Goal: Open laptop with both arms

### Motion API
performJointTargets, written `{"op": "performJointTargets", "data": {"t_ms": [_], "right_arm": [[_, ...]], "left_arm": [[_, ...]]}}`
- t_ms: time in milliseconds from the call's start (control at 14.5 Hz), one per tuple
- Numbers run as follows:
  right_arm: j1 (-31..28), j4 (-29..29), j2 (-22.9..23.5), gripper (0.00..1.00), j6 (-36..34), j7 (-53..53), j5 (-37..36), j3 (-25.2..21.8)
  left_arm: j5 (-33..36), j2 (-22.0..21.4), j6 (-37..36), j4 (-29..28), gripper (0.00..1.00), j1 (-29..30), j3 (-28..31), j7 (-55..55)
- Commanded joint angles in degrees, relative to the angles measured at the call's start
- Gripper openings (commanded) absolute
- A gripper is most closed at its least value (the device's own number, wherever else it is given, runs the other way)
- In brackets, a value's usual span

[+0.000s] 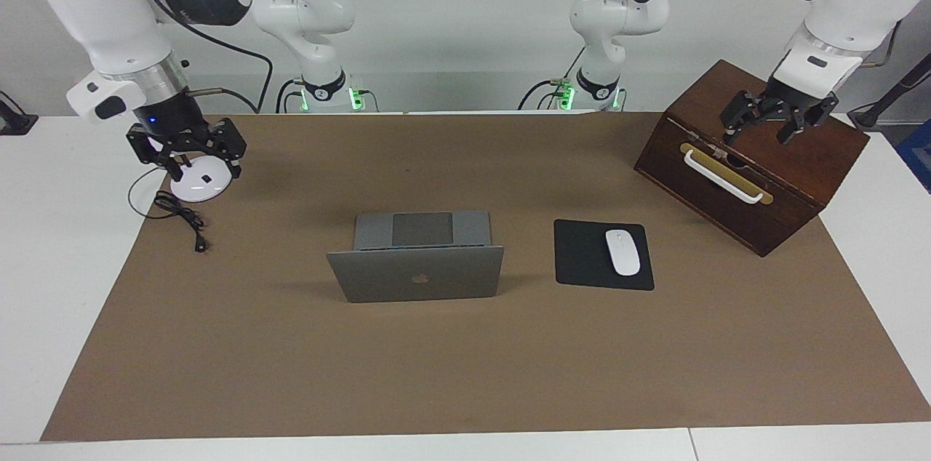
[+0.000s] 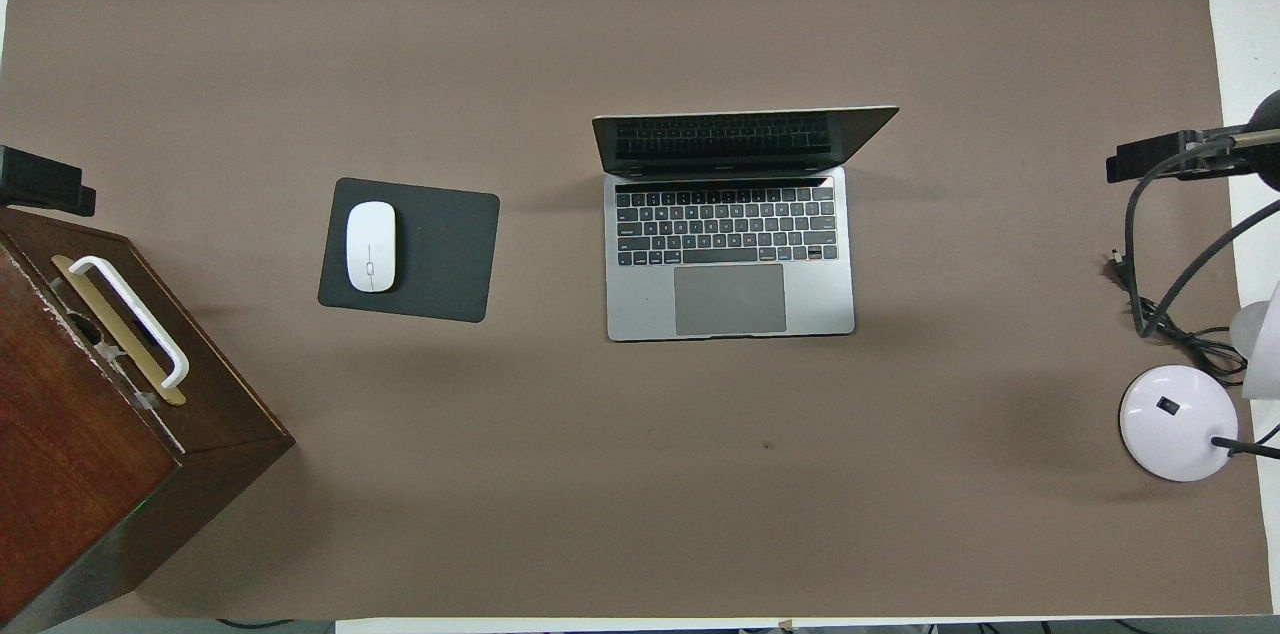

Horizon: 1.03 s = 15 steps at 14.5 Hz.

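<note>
Facing view first: the laptop [image 1: 416, 257] stands open at mid-table on the brown mat [image 1: 465, 374], lid up with its logo toward this camera, deck and trackpad toward the robots. I judge the opening done, which would explain why both arms are out at the ends, clear of the screen.

The left gripper [image 1: 772, 128] hangs over the wooden box [image 1: 749, 155] at the left arm's end, fingers spread wide, holding nothing. The right gripper [image 1: 188, 159] hovers over the white lamp base [image 1: 198, 183] at the right arm's end; its fingers look parted and empty (links splay, so I read the tips).

A black mouse pad [image 1: 602, 255] with a white mouse [image 1: 622, 251] lies beside the laptop, toward the left arm's end.

Overhead view adds what the lid hides from across the table: the keyboard [image 2: 727, 226], trackpad [image 2: 730, 299] and dark screen [image 2: 726, 139], lid leaning past upright. It shows the grippers only in part, at its side edges; the facing view shows more of the arms.
</note>
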Motion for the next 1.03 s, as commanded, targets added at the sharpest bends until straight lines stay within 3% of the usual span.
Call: {"op": "performJointTargets", "data": {"t_ms": [0,964], "right_arm": [[-0.39,-0.37,-0.53,1.0,0.21,1.47,-0.57,0.36],[-0.74,-0.72,-0.62,1.0,-0.14,1.12,-0.57,0.28]], "left_arm": [[-0.39,-3.22,-0.65,-4.44,1.0,0.36,-0.4,0.14],[-3.9,-3.31,4.18,-5.49,1.0,0.27,-0.84,-2.76]]}}
